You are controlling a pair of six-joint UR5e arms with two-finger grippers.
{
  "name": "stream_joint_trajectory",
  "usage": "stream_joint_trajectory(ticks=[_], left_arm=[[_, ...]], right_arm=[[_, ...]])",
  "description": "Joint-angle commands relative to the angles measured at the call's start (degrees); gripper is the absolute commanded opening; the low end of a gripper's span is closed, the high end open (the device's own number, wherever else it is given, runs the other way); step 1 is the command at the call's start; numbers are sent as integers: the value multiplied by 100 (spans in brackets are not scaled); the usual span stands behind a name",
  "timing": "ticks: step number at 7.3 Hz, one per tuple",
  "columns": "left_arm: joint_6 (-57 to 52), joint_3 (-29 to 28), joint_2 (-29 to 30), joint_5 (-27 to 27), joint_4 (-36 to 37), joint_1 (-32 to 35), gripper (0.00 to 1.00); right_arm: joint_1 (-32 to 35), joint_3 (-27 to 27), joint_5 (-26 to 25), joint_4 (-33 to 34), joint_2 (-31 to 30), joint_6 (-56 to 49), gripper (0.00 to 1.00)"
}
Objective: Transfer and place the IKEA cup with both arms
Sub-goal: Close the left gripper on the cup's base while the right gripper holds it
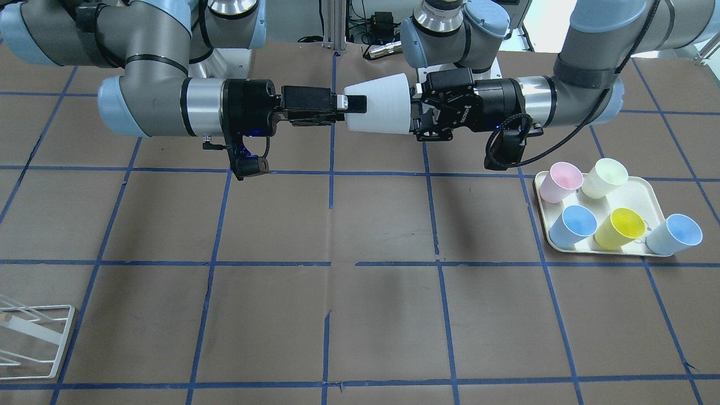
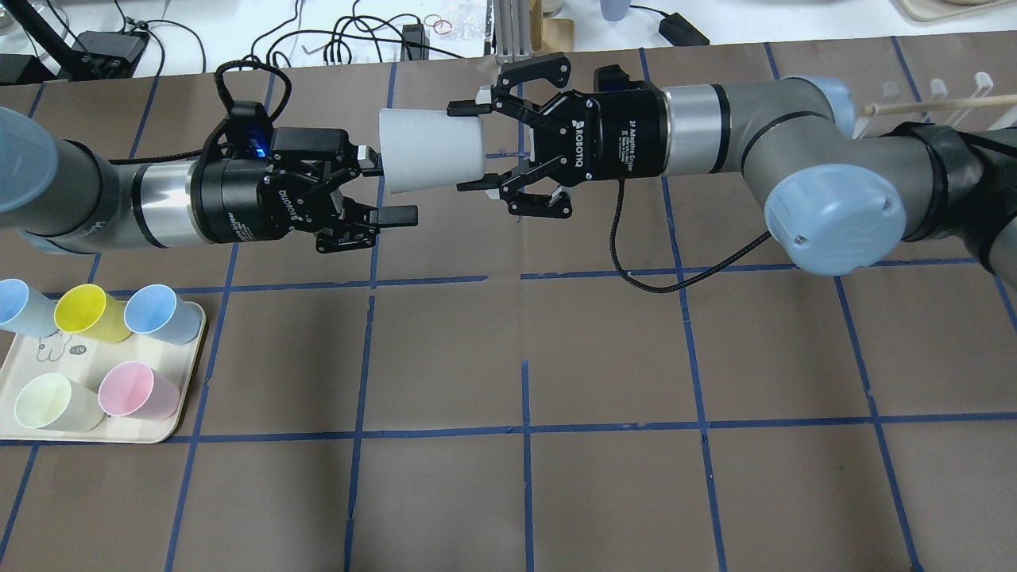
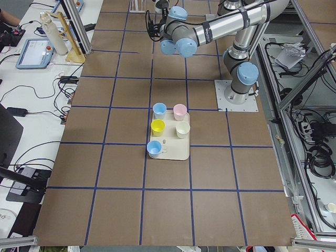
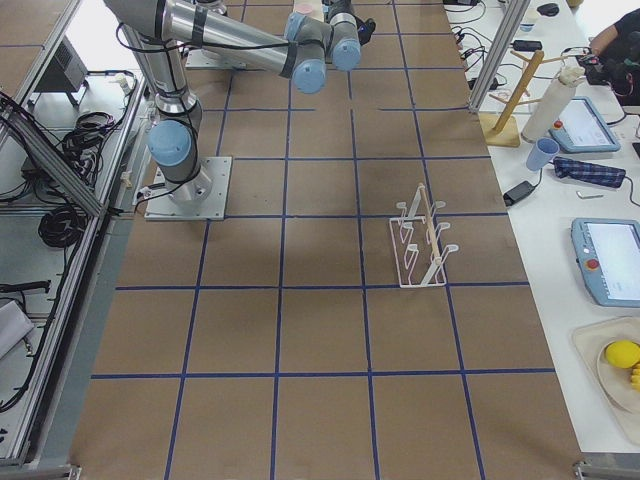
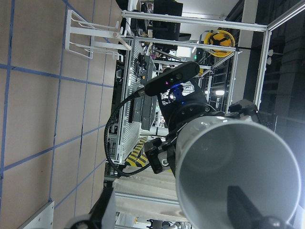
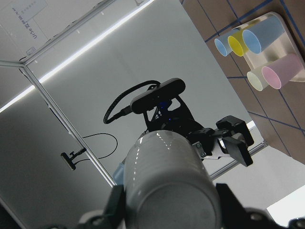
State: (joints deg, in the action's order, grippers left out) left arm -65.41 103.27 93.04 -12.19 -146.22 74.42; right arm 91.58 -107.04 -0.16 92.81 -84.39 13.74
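On the overhead view, a cream tray (image 2: 169, 433) sat at the table's (image 2: 604, 357) left edge carrying coloured cups (image 2: 127, 389), all upright. Further right, the left gripper (image 2: 396, 187) was held level above the table with its fingers spread apart. One finger (image 2: 397, 214) stood outside the IKEA cup (image 2: 433, 151), clear of its wall. The other met the rim and, going by the dim left wrist view, appeared to reach inside the mouth (image 5: 243, 205). The cup lay horizontal in mid-air, wide mouth towards the left gripper and narrow base towards the right. The right gripper (image 2: 458, 148) straddled the base end, its fingers (image 2: 469, 108) pressed against opposite sides of the wall and clamping it. A white wire rack (image 2: 983, 79) stood at the far right.
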Motion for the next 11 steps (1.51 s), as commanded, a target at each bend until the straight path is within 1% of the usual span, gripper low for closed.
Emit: stream_joint_trajectory(ticks=[1, 2, 3, 4, 5, 6, 7, 8, 9, 10, 11], left_arm=[[2, -9, 47, 120, 15, 20, 72], [2, -26, 21, 129, 15, 38, 62], [11, -35, 12, 129, 15, 38, 43], [-24, -53, 12, 120, 15, 29, 30], [-16, -79, -23, 129, 15, 29, 13], [-16, -88, -40, 120, 15, 3, 0], [19, -88, -49, 120, 15, 3, 0], [37, -97, -58, 120, 15, 3, 0], [37, -88, -49, 120, 6, 11, 0], [46, -88, -49, 120, 6, 11, 0], [55, -88, -49, 120, 6, 11, 0]], right_arm=[[0, 17, 8, 8, 2, 121, 0], [0, 8, 8, 0, 2, 121, 0], [0, -1, -1, 0, 2, 121, 0], [0, -1, -1, 0, 2, 129, 0], [0, -1, -1, 0, 2, 129, 0], [0, -1, -10, 0, 2, 129, 0], [0, 8, -10, 0, 2, 190, 4], [0, 17, -19, 0, 2, 243, 43], [0, 25, -10, 0, 10, 270, 68], [-35, 34, -27, 8, 10, 279, 100], [-52, 43, -1, 9, 10, 322, 100]])
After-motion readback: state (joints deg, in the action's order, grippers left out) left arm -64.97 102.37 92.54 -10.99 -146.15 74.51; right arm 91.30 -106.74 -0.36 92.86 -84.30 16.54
